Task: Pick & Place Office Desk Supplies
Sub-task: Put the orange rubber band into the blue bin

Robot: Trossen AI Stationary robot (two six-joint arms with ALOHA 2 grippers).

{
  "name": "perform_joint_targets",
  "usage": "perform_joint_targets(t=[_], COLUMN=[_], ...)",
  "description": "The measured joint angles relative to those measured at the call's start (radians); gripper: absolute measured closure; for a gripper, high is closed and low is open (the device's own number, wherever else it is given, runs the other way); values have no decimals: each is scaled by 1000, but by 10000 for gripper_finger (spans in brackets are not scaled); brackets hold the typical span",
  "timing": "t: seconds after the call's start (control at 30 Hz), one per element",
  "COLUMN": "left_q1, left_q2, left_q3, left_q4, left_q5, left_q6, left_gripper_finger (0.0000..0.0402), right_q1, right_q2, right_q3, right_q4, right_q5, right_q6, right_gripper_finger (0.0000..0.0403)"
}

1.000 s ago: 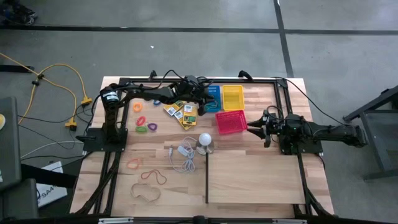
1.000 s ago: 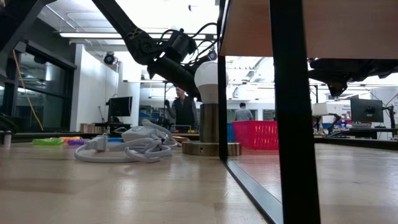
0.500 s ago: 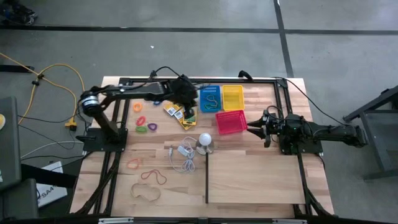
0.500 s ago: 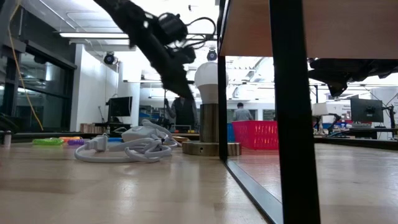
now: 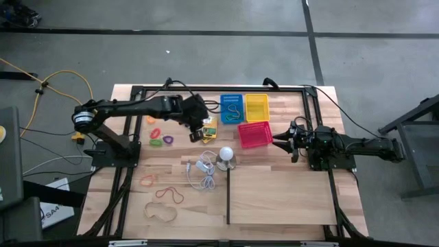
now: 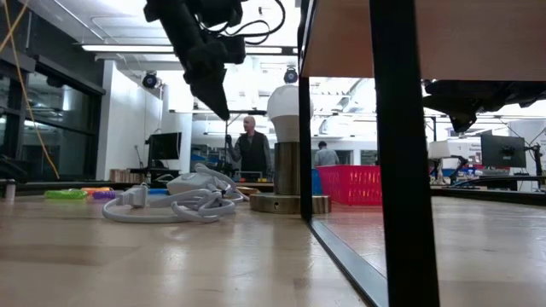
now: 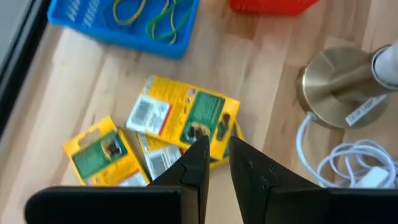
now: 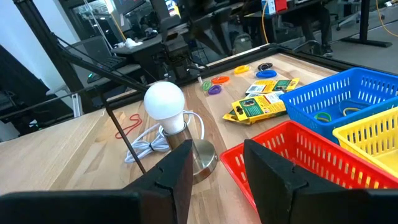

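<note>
i move my left gripper (image 7: 214, 146), jaws nearly closed and empty, over the yellow packets (image 7: 180, 121), away from the blue basket; right gripper (image 8: 214, 165) waits open by the red basket (image 8: 292, 155).

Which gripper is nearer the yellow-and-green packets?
Left. The left gripper passes well above the yellow-and-green packets; the right gripper waits beyond the red mesh basket.

Overhead, table-level, two wrist cameras (all sharing the bulb (image 5: 226, 152))
</note>
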Motion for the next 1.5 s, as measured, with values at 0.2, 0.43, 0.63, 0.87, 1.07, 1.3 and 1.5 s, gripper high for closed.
perform_joint_targets(t=[0.2,0.43,0.63,0.87,1.07,1.3,1.5], left_q1=[-77,-264,-455,-729,-925,-1098,-1135], left_q2=[0,-1,-61,-137,-138,-129,-128], left_q3=[0,-52,-170,-298,-345,-357,-357], left_q4=[-120,-158,-115,-102,-125,-211,-301], left_q5=[-1,1,-83,-248,-319,-365,-306], left_q6=[-140,-314,-545,-901,-1202,-1600,-1915], left_gripper_finger=[346,346,346,346,346,346,346], right_q1=[0,0,0,0,0,0,0], right_q2=[0,0,0,0,0,0,0], right_q3=[0,0,0,0,0,0,0], right_q4=[0,0,0,0,0,0,0], right_q5=[0,0,0,0,0,0,0], right_q6=[0,0,0,0,0,0,0], right_gripper_finger=[272,272,272,272,272,272,272])
